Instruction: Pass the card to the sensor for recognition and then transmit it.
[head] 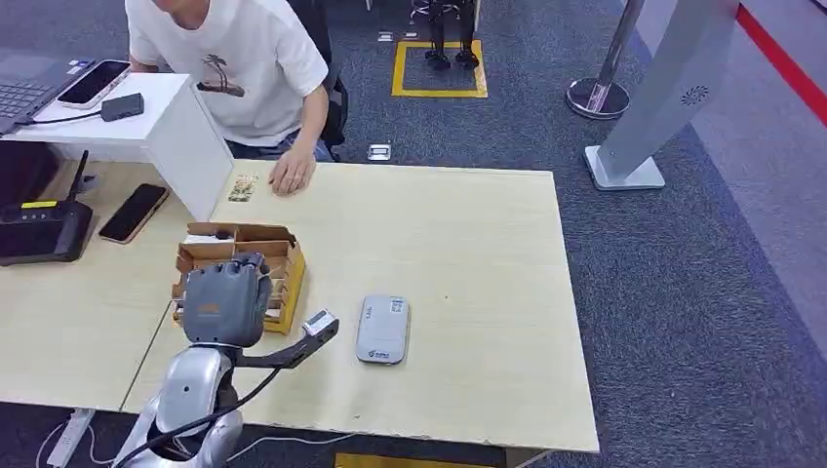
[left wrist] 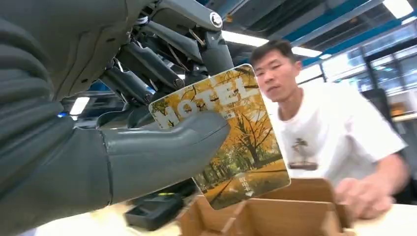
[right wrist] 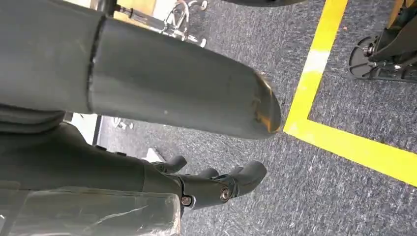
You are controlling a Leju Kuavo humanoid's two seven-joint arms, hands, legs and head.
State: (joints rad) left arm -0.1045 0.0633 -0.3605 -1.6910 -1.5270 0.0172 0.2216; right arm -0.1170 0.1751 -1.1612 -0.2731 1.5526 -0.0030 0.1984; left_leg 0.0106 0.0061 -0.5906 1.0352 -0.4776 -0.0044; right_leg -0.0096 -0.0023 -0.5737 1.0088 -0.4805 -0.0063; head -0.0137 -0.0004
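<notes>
Left hand [left wrist: 98,147] fingers [left wrist: 147,73] and thumb pinching hotel card [left wrist: 241,142] above cardboard box [left wrist: 275,214], right hand [right wrist: 162,113] apparently loose, holding nothing.

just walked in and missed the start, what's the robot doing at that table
The robot's left hand holds a yellow hotel card above the cardboard card box. The grey card reader lies flat on the table to the right of the box, and the card has not reached it yet. The right hand hangs over the carpet holding nothing. A person sits across the table, one hand resting on it.
</notes>
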